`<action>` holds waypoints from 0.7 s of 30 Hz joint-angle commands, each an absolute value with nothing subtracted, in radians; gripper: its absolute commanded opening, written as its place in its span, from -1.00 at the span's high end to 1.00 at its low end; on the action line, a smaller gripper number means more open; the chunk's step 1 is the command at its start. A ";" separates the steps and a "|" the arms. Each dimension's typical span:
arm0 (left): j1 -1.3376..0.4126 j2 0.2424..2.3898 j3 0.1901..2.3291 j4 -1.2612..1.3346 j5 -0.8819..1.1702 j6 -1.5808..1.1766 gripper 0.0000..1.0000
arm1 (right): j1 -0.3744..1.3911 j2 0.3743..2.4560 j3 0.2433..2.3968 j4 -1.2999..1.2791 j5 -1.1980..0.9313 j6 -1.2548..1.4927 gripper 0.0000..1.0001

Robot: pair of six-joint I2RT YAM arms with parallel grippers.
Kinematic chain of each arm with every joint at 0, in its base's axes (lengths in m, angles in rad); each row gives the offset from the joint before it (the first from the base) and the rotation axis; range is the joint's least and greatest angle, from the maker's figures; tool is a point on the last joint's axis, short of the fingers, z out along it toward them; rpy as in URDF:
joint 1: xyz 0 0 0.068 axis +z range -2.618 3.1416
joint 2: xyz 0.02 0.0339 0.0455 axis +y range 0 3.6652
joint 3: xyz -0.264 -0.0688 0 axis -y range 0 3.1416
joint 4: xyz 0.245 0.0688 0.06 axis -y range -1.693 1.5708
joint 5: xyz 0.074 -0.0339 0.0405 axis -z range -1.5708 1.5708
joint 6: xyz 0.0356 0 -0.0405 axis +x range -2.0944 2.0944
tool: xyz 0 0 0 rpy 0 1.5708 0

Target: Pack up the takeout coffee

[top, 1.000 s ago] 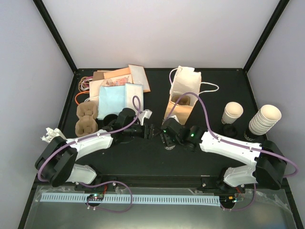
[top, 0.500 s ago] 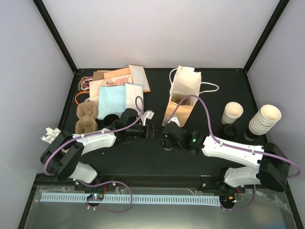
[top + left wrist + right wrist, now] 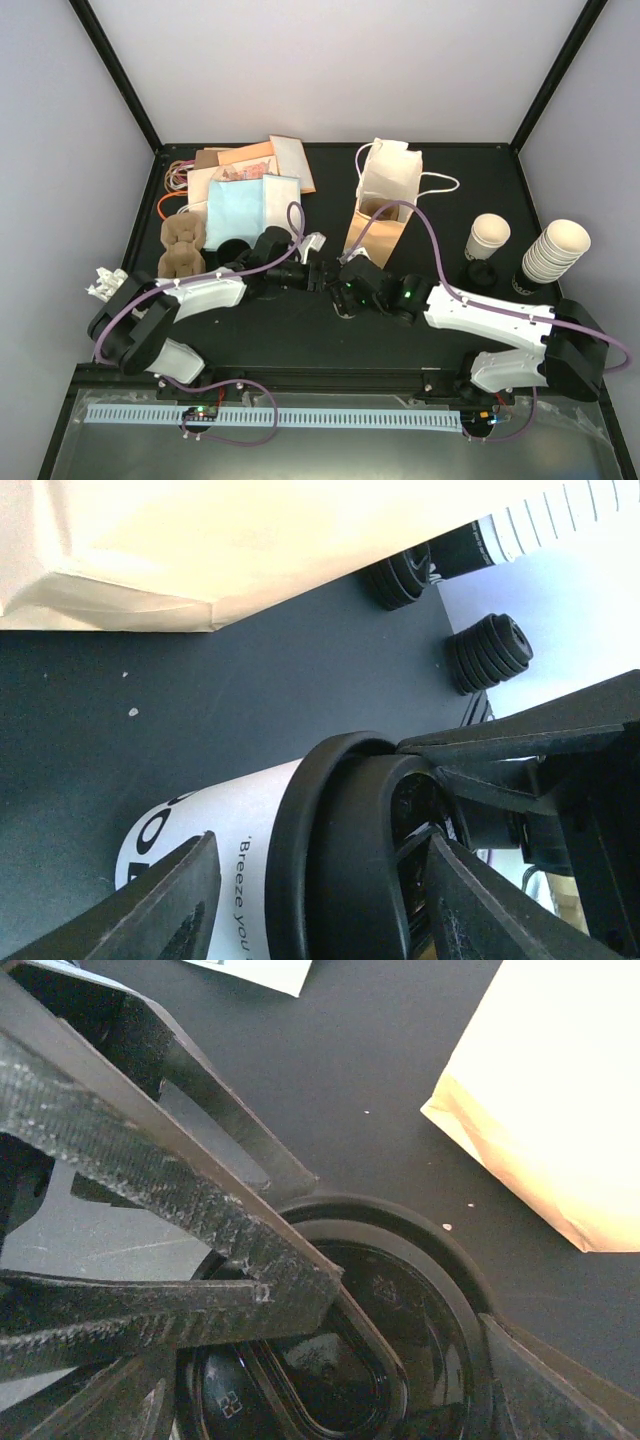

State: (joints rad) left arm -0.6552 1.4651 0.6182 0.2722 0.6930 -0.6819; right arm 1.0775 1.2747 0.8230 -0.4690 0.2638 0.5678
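cup: takeout coffee (image 3: 190, 825), black lid (image 3: 400, 1360) on, stands between both pairs of fingers
right gripper (image 3: 325, 1360): spread wide, one finger at each side of the lid rim, clasping it
left gripper (image 3: 320, 850): about half open, flanking the cup; cannot tell if it grips
beyond fingertips: paper bag (image 3: 560, 1110)

Bag (image 3: 385, 190): on the table (image 3: 300, 335)
Coffee cup (image 3: 200, 830): upright, just before the bag
Lone cup (image 3: 488, 238): right of bag
Cup stack (image 3: 555, 250): farther right of bag
Cup trays (image 3: 182, 248): well left of bag
Papers (image 3: 245, 185): left of bag
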 commanded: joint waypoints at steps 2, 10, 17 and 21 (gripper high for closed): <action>-0.661 1.416 0.661 0.178 0.666 -0.620 -0.19 | 1.114 1.345 0.801 -0.620 0.107 0.585 -0.58; -0.697 1.448 0.670 0.126 0.629 -0.566 -0.10 | 1.117 1.342 0.858 -0.689 0.205 0.582 -0.59; -0.723 1.454 0.675 0.066 0.561 -0.517 -0.07 | 1.117 1.286 0.869 -0.674 0.221 0.562 -0.73; -0.725 1.460 0.682 0.043 0.537 -0.499 -0.07 | 1.117 1.278 0.900 -0.696 0.233 0.556 -0.79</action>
